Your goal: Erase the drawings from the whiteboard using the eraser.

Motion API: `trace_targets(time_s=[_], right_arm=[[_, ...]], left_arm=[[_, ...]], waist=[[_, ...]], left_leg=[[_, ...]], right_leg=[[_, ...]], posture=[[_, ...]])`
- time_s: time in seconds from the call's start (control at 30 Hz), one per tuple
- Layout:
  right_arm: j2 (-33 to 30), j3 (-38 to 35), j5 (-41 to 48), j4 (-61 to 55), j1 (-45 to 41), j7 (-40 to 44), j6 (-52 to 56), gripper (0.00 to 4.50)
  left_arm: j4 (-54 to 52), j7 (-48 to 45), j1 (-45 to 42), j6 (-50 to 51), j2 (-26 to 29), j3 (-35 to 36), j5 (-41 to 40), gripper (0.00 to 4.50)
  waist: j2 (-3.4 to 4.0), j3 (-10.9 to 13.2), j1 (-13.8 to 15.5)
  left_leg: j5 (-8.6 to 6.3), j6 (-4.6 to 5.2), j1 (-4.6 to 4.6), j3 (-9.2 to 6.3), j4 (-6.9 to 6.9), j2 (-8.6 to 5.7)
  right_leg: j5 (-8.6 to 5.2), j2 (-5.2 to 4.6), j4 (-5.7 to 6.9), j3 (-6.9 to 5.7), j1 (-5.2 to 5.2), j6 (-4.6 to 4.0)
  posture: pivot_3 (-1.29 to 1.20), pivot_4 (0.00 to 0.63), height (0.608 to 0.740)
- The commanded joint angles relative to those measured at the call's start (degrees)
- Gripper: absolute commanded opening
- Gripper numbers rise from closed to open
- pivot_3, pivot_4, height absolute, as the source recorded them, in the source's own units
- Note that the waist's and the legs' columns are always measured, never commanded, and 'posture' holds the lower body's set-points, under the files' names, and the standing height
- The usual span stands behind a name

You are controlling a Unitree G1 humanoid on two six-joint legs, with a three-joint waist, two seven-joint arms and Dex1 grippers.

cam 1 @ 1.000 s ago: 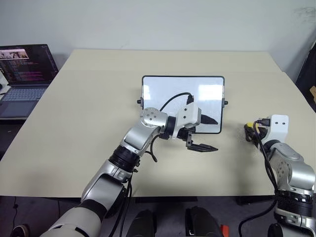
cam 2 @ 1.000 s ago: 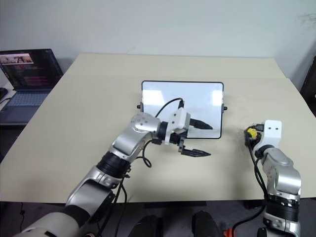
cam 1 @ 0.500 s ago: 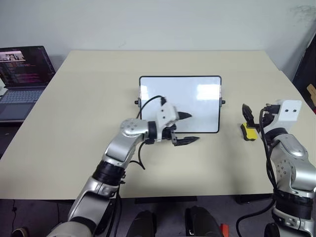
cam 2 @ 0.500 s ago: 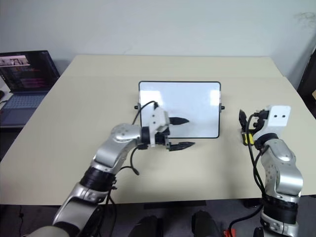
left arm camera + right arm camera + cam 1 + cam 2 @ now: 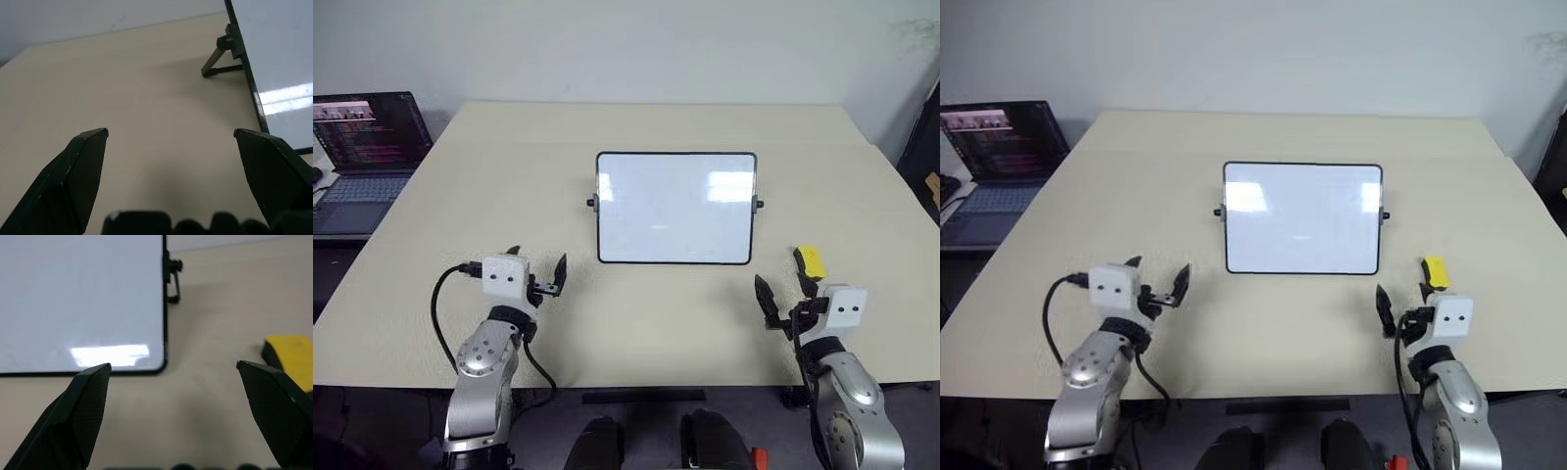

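Both arms sit at the near edge of the table (image 5: 636,333), grippers pointing toward 12 o'clock. Left gripper (image 5: 536,274) at about 8 o'clock from the board: fingers spread wide, nothing between them, its wrist view showing bare tabletop and the board's left leg. Right gripper (image 5: 783,292) at about 4 o'clock from the board: fingers fully spread, empty too.

Eraser (image 5: 809,262) lies flat on the table just past the right gripper at roughly its 1 o'clock, apart from the fingers, just beside the board's lower right corner. Yellow face up, long axis running near-to-far, roughly 6 to 12 o'clock, tilted slightly.

Whiteboard (image 5: 675,208) stands centre table, propped on its side legs, face tilted toward the robot, long axis 9 to 3 o'clock. Surface reads almost blank; one very faint speck near the middle, no drawings I can make out. Judgement: erasing looks done or close to it, eraser set down.

If any wiping remains: right gripper goes to 1 o'clock, straddles the eraser across its short sides, closes, keeps the dark side toward the board, presses lightly so the propped board does not tip backward. Left gripper could brace the frame.

Laptop (image 5: 362,147) at far 10 o'clock, off the table, screen lit.
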Motion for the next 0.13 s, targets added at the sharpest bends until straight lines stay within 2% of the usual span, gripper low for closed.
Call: trace_targets(time_s=[0.03,0.13], right_arm=[[-0.4,-0.2,0.2,1.8,-1.0,0.2,-2.2,4.47],[-1.0,-0.2,0.1,5.2,-2.6,0.2,-1.8,4.47]], left_arm=[[-2.0,2.4,0.7,0.7,-0.6,0.4,0.4,4.5],[-0.7,3.4,-1.6,1.4,-1.0,0.3,-0.6,4.5]], waist=[[0.01,0.0,0.1],[0.01,0.0,0.2]], left_leg=[[0.0,0.0,0.26,0.04,-0.05,0.03],[-0.01,0.01,0.44,0.0,-0.06,0.06]], right_leg=[[-0.02,0.02,-0.03,0.0,0.25,0.0],[-0.06,0.22,-0.08,-0.04,0.47,0.04]], posture=[[0.0,0.15,0.74],[0.0,0.15,0.74]])
